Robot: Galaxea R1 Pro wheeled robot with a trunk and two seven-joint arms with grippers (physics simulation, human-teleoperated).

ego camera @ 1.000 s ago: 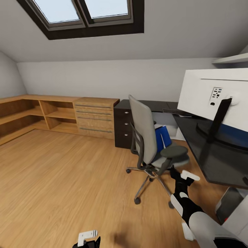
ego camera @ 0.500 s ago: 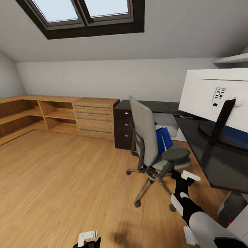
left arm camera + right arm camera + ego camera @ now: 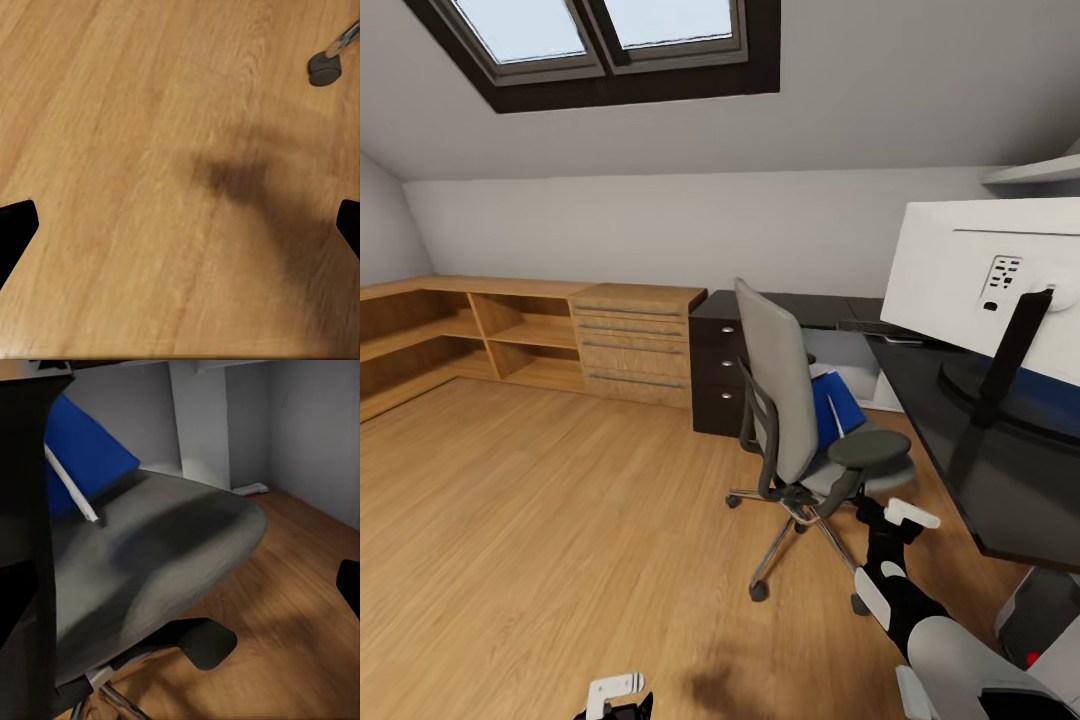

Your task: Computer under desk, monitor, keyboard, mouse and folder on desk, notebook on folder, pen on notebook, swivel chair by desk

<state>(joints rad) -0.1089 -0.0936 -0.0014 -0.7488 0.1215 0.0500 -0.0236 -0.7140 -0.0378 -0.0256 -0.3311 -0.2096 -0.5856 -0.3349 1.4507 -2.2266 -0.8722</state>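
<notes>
Two claws are yours to mind, and both stand wide open with nothing between their fingers. In the left wrist view the left claw point(image 3: 180, 225) shows its dark fingertips at the two side edges of the frame, over bare wooden floor point(image 3: 112, 112), with a chair castor point(image 3: 325, 69) in the upper right corner. In the head view that left claw point(image 3: 612, 700) sits at the bottom edge, left of centre.

Your right claw point(image 3: 180, 585) has its fingertips just as far apart in the right wrist view, pointed at the grey seat of the swivel chair point(image 3: 157, 555). On that seat the blue folder point(image 3: 82, 454) leans tilted, with a thin white pen point(image 3: 71, 484) lying against it.

In the head view your right claw point(image 3: 890, 520) hangs at lower right, just beside the chair's armrest. The swivel chair point(image 3: 785, 400) stands at the centre, near the dark counter point(image 3: 960, 440) at the right, with the folder point(image 3: 835, 405) showing behind its backrest. The white monitor point(image 3: 980, 280) stands on the counter at the right edge, its back towards you.
</notes>
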